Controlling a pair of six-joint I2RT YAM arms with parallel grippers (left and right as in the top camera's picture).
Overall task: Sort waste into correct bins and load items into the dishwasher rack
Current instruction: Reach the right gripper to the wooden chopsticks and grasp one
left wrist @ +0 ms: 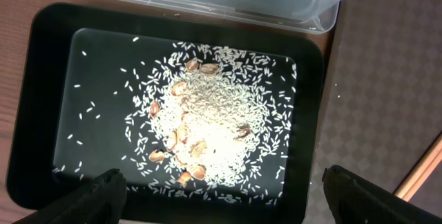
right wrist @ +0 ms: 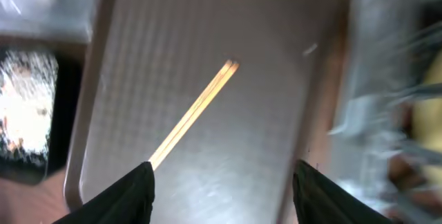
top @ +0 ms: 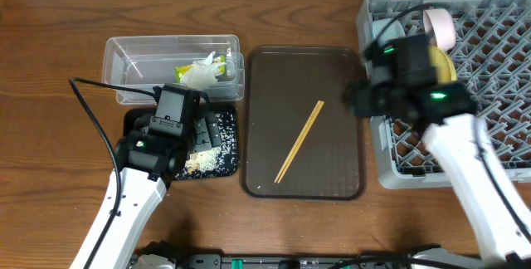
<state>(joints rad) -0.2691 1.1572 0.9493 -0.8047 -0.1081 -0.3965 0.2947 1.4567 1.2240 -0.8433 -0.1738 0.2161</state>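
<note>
The green-and-white wrapper (top: 203, 71) lies in the clear tub (top: 133, 61). Rice grains (left wrist: 214, 134) mixed with a few brown bits are heaped in the black tray (left wrist: 41, 58). My left gripper (left wrist: 221, 203) hovers open over that tray's near edge, holding nothing. In the grey dishwasher rack (top: 498, 103), a yellow plate (top: 445, 66) stands on edge beside a pale cup (top: 440, 24). My right gripper (right wrist: 221, 196) is open and empty above the right side of the brown serving tray (right wrist: 262, 79), just left of the rack (right wrist: 387, 58). The right wrist view is blurred.
Wooden chopsticks (top: 299, 141) lie diagonally on the brown serving tray (top: 265, 119) between the bins and the rack. The clear tub (left wrist: 276, 6) sits directly behind the black tray. Bare wooden tabletop (top: 50, 136) lies to the left.
</note>
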